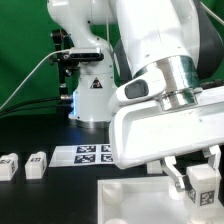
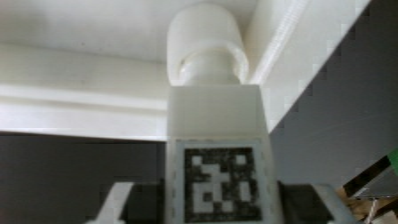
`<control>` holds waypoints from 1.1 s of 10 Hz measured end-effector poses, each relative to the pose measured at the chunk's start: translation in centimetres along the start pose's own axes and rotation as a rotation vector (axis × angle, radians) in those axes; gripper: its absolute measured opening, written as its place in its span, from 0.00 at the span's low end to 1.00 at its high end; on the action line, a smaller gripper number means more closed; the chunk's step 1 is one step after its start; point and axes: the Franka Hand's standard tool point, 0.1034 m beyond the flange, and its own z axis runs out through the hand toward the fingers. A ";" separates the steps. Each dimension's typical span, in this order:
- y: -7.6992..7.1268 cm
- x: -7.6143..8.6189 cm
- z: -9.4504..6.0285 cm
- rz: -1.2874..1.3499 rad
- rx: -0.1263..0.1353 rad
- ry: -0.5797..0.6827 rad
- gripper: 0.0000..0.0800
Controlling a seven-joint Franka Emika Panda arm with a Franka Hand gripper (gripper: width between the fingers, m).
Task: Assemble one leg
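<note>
Near the bench's left edge sits a loose leg [image 1: 10, 166], and a second loose leg [image 1: 37, 164] is just beside it. In the middle lies the marker board [image 1: 95, 153]. The white tray [image 1: 125, 198] lies at the front edge. Toward the right edge the gripper [image 1: 197, 178] squeezes the held leg [image 1: 201, 186] over the tray. The wrist view shows the held leg's round tip [image 2: 205, 45] pointing at a tray corner. If the tip misses its hole or goes in tilted, it could jam or slip. I count four legs, one tray, one marker board and one gripper.
</note>
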 end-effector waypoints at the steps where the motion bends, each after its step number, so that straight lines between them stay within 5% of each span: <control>1: 0.1 0.0 0.1 0.000 -0.007 0.027 0.36; 8: 0.0 -0.3 0.6 0.004 -0.016 0.079 0.36; 10: 0.0 -0.3 0.6 0.004 -0.016 0.079 0.73; 11: 0.0 -0.3 0.6 0.004 -0.016 0.079 0.73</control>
